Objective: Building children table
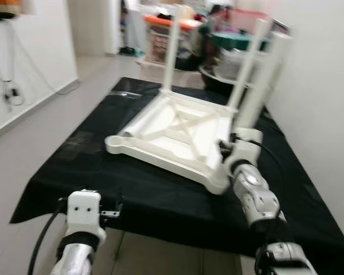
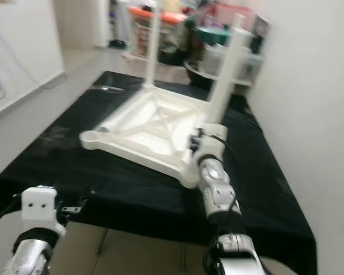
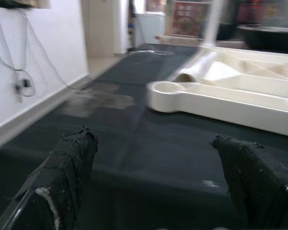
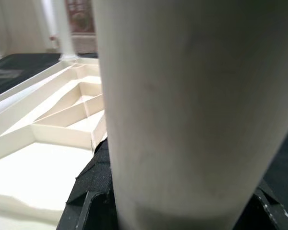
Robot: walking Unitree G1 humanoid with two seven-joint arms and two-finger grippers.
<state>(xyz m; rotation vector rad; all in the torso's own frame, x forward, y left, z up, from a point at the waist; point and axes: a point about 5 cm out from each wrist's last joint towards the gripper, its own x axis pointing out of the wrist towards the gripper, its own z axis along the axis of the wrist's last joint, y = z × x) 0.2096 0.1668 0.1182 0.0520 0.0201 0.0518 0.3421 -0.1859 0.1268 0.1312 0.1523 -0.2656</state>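
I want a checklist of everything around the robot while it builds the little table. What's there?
Surface: black cloth covering the work table.
Job's things: white tabletop lying upside down, three legs standing up from its corners; the near-left corner socket has no leg in it.
Clutter: nothing seen on the cloth besides the tabletop.
Grippers: right gripper closed on the leg at the near-right corner; left gripper open, above the cloth's near edge.
Cables: black cable on the left arm; wires hanging on the left wall.
Surroundings: white walls, pale floor, bins and boxes behind the table.
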